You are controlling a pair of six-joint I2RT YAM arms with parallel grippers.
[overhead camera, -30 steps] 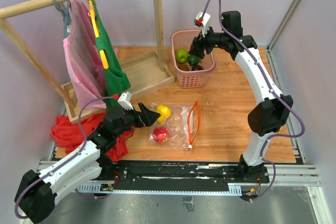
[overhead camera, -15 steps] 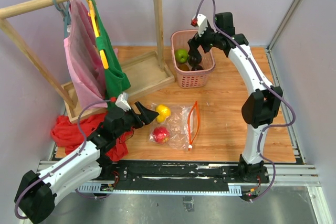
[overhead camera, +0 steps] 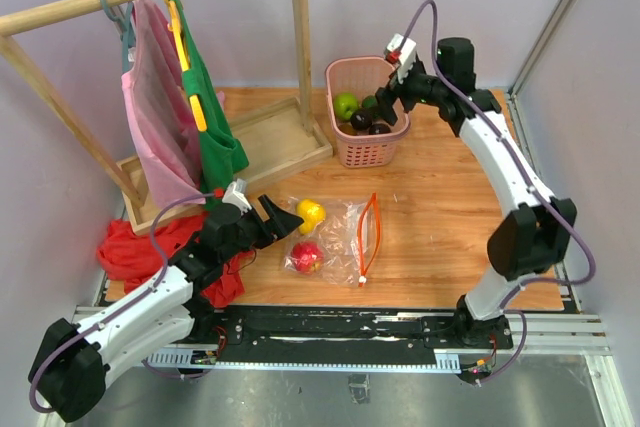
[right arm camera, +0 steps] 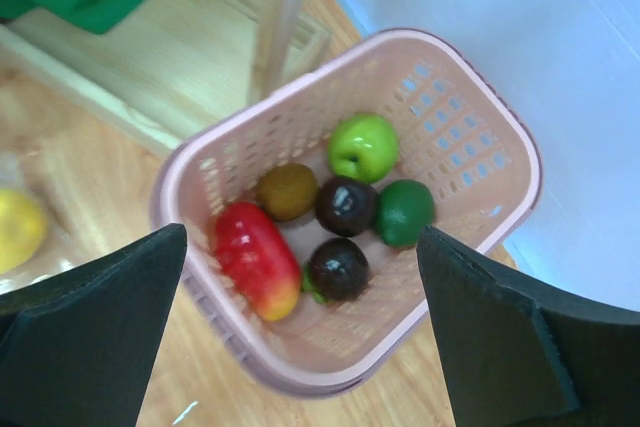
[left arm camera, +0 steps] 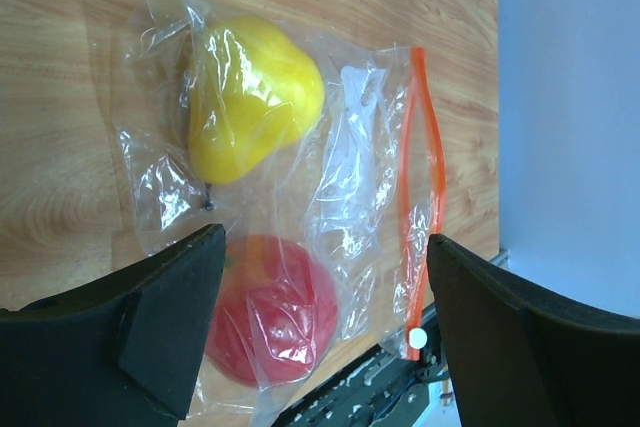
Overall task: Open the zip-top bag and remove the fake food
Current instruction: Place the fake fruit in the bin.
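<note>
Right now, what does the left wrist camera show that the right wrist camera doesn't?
Only the left wrist: the orange zip strip of the zip-top bag and a red piece inside it. Only the right wrist: the pink basket holding fake food, including a light green apple, and the wooden rack base. Both: the wooden table, the yellow piece, at the right wrist view's left edge, and open jaws.

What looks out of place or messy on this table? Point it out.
The red cloth heap lies crumpled at the left edge of the table, partly under the left arm, unlike the clothes hung on the rack. The zip-top bag lies flat, a yellow piece and a red piece inside. Nothing spilled.
</note>
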